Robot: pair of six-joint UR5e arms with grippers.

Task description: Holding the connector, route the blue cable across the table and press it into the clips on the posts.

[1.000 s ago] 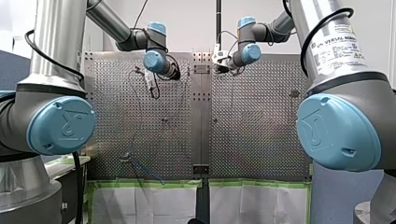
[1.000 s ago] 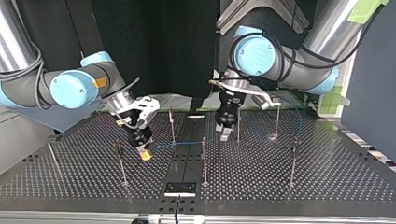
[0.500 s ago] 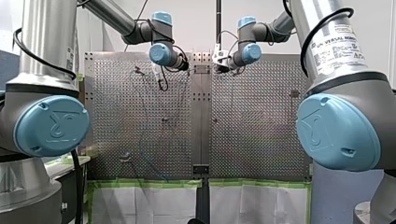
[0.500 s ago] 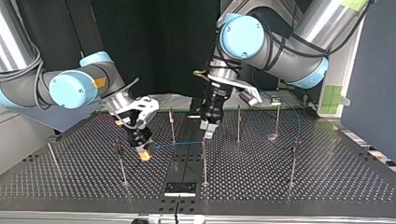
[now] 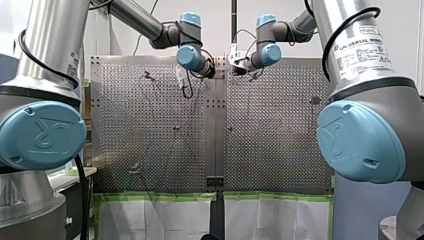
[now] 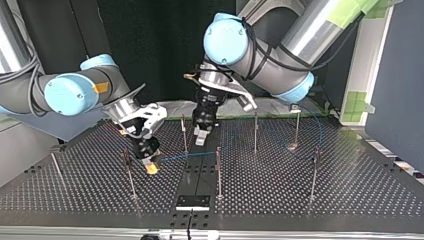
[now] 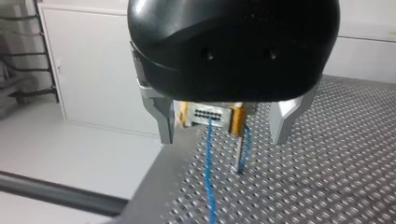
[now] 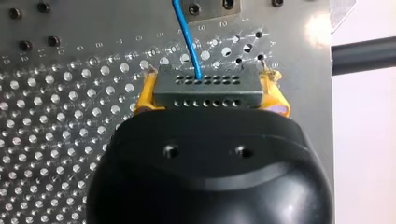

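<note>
This is a robotics lab, set up as a test cell. Two industrial arms, my left arm (image 5: 55, 50) and my right arm (image 5: 360, 55), carry blue joint caps (image 5: 361, 141), and my right arm bears a maker's label (image 5: 362, 52). Beneath the jaws of both spreads a metal counter (image 6: 350, 192) drilled with a regular grid of holes, with thin metal posts (image 6: 218, 172) standing upright in it. Green tape (image 5: 150, 196) edges white sheets (image 5: 150, 220) at its near side. Beyond my left arm's jaws stand plain white cabinet panels (image 7: 93, 70), and a dark backdrop (image 6: 165, 50) hangs behind the arms.
</note>
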